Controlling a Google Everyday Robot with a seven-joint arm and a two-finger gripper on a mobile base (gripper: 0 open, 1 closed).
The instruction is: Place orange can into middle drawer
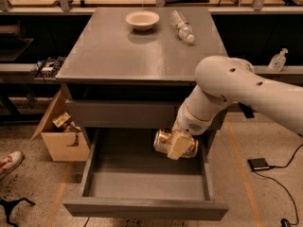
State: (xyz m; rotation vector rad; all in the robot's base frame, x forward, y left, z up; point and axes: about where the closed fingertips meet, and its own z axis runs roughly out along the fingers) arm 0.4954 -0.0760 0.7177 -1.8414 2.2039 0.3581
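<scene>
The hand [180, 146], closed around the orange can [162, 141], holds it on its side below the tabletop's [132, 56] front edge, near the right corner, over the open middle drawer [142, 206].

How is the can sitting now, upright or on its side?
On its side: the can lies horizontal, clamped in the gripper over the back right of the open drawer, one end facing left.
</scene>
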